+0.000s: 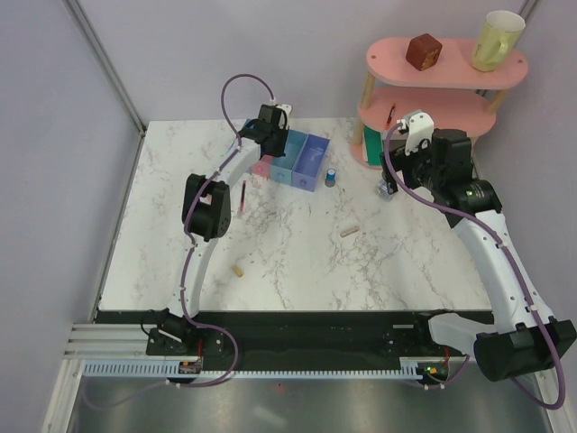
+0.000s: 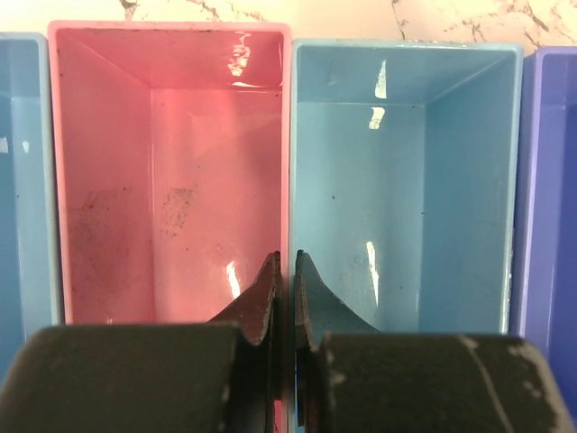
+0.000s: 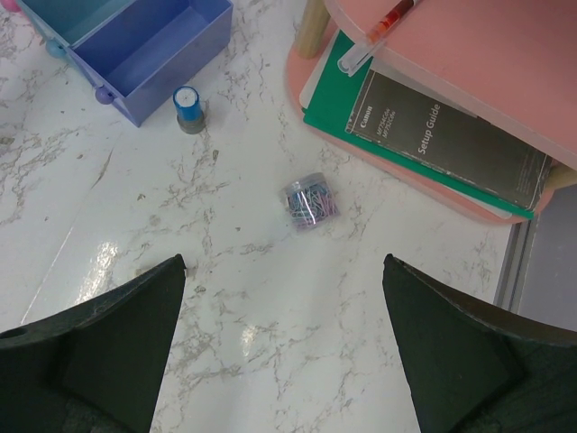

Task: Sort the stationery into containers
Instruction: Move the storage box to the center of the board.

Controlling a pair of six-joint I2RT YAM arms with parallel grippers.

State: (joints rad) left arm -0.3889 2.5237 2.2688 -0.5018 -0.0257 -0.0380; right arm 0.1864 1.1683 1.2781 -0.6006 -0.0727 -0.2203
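As the right gripper [image 3: 284,263] stood wide open, empty, above the clear tub [image 3: 309,200] — left gripper [image 2: 285,271] shut on the adjoining walls of the pink and teal bins [image 2: 290,108] — centring before descent seemed essential.

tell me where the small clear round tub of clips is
Right wrist view: the small clear round tub sits on the marble table, between the small blue cylinder on its left and the pink tiered shelf on its right.

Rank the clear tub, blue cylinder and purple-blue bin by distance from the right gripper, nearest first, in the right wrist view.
1. clear tub, centre, just ahead of the open right gripper.
2. blue cylinder, farther off, upper left.
3. purple-blue bin, top left, beyond the cylinder.
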